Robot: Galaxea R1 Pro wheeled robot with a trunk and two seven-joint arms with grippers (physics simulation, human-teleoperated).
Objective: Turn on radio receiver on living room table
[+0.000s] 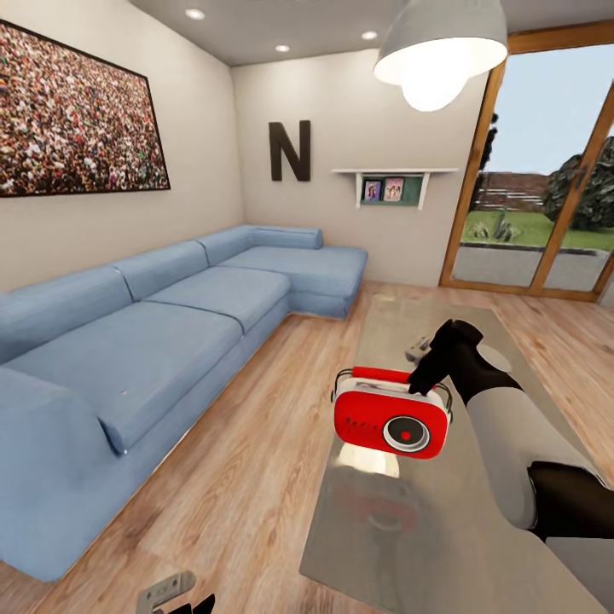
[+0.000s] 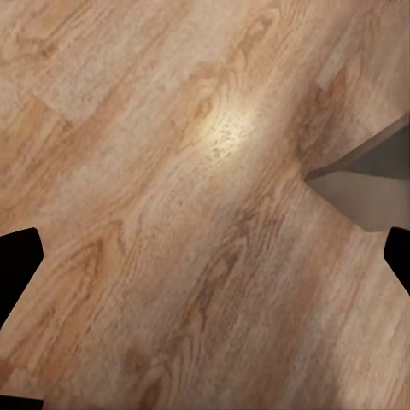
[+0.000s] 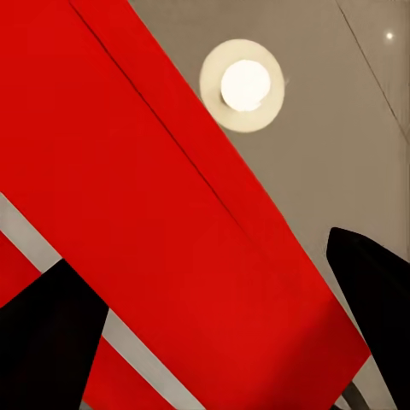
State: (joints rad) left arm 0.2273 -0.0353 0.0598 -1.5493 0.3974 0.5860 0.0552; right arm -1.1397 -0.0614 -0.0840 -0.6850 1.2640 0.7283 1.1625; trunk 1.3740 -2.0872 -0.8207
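Blue sofa (image 1: 170, 324), plank floor (image 1: 256, 460)

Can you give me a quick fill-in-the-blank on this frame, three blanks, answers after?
1. The radio receiver is held above the glossy ____.
2. The right hand grips the radio's ____ edge, beside its handle.
3. The left hand hangs over the wood plank ____.

Missing words: table; top; floor

The right arm reaches forward from the lower right in the head view, forearm white, wrist black, its pincer (image 1: 424, 381) pointing down with the radio in its grip. The left pincer (image 2: 205, 265) hangs open, facing downward.
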